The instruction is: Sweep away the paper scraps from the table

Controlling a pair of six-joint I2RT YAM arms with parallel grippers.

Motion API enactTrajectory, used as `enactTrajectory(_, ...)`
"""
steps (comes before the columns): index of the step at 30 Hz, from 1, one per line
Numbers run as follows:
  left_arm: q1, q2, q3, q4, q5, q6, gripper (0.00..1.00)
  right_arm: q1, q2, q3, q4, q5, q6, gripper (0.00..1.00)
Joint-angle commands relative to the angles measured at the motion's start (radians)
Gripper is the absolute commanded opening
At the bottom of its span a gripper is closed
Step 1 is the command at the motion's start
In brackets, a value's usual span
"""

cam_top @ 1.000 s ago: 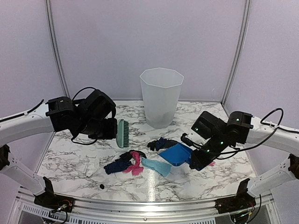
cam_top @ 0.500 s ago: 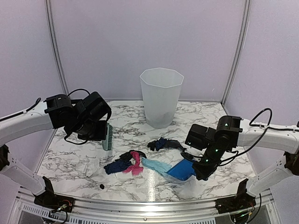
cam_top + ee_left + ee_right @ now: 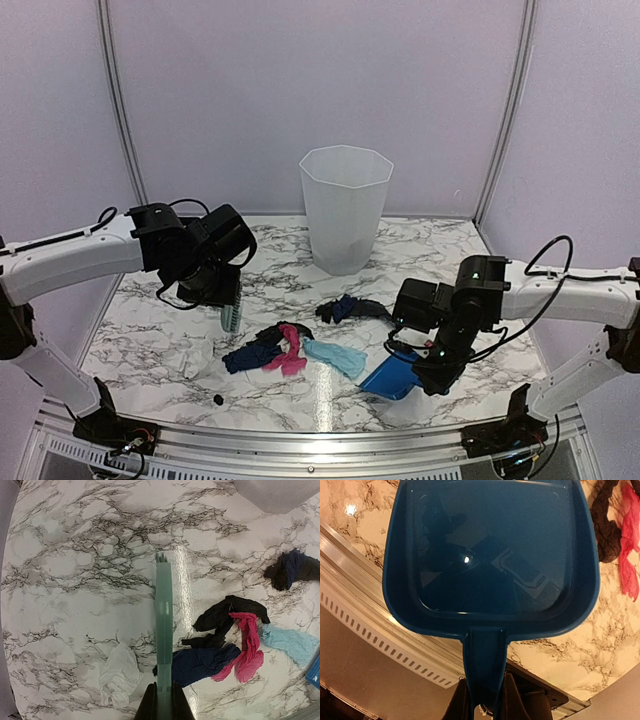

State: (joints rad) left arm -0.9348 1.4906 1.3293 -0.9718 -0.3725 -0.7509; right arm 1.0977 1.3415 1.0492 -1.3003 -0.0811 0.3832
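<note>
The paper scraps lie mid-table: a black, navy and pink cluster (image 3: 272, 350), a light blue strip (image 3: 337, 356) and a separate black-navy scrap (image 3: 343, 306). In the left wrist view I see the navy (image 3: 200, 662), pink (image 3: 248, 647), black (image 3: 225, 617) and light blue (image 3: 290, 642) scraps. My left gripper (image 3: 216, 290) (image 3: 163, 706) is shut on the pale green brush (image 3: 230, 317) (image 3: 163, 625), held edge-on just left of the cluster. My right gripper (image 3: 436, 372) (image 3: 482, 696) is shut on the handle of the blue dustpan (image 3: 392, 376) (image 3: 490, 555), which is empty and tilted, right of the light blue strip.
A tall translucent bin (image 3: 345, 208) stands at the back centre. A crumpled white paper (image 3: 200, 352) (image 3: 119, 676) lies left of the brush. A small black bit (image 3: 218, 399) sits near the metal front edge (image 3: 320, 432) of the table, which also shows under the dustpan (image 3: 370, 625).
My right arm has drawn the dustpan forward toward the front edge and tilted it. My left arm has brought the brush down and slightly left, close to the scrap cluster.
</note>
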Motion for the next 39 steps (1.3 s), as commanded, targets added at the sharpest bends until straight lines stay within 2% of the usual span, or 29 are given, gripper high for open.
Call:
enactTrajectory(1, 0.004, 0.039, 0.042, -0.023, 0.038, 0.031, 0.0, 0.011, 0.049, 0.006, 0.076, 0.007, -0.049, 0.0)
enactTrajectory(11, -0.009, 0.109, 0.034, -0.018, 0.13, 0.044, 0.0, 0.011, 0.132, 0.052, 0.208, 0.071, -0.129, 0.0)
enactTrajectory(29, -0.076, 0.244, 0.121, -0.014, 0.191, 0.103, 0.0, 0.011, 0.322, 0.177, 0.374, 0.041, -0.311, 0.0)
enactTrajectory(39, -0.127, 0.198, 0.088, -0.015, 0.254, 0.039, 0.0, 0.011, 0.375, 0.189, 0.404, 0.051, -0.29, 0.0)
